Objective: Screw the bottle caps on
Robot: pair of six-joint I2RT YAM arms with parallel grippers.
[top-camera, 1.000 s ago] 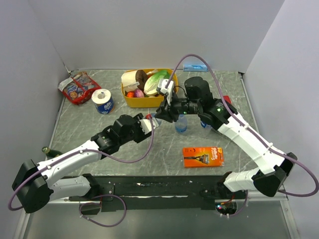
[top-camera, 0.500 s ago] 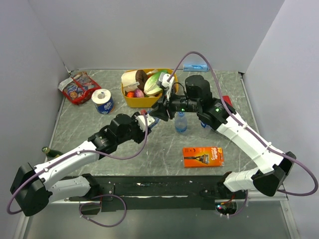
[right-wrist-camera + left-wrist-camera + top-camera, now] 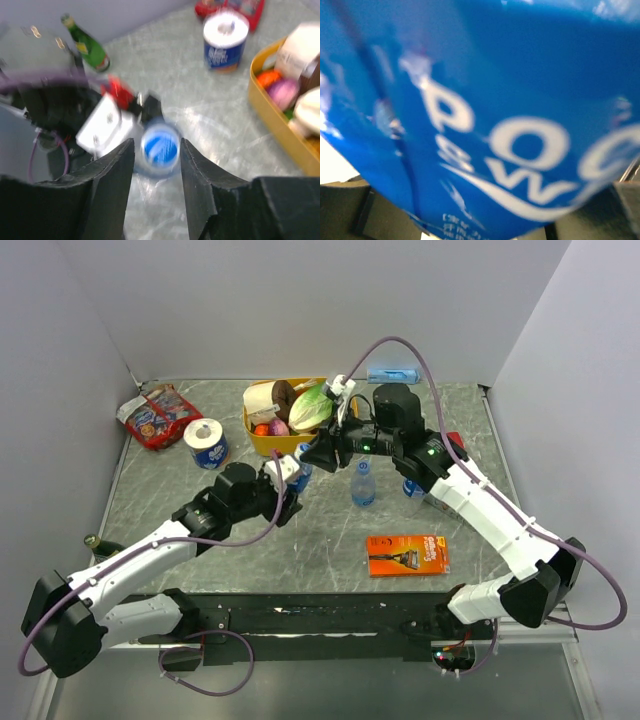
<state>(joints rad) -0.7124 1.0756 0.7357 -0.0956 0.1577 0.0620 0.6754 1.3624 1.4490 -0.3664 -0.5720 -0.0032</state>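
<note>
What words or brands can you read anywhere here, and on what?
"PO" plus a cut-off letter, "W" beneath: white on the blue label of the bottle.
Print on the orange package: too small to read.
Print on the paper roll and the red snack bag: too blurred or small.

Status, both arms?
Left end effector shut on bottle. Right end effector open, straddling its blue cap. Yellow bin just beyond.

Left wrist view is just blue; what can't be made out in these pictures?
Left wrist: the small clear plastic bottle fills the frame, blurred, hiding part of the left gripper.
Right wrist: blur hides whether the round blue plastic cap is seated.
Top: that cap is too small.
</note>
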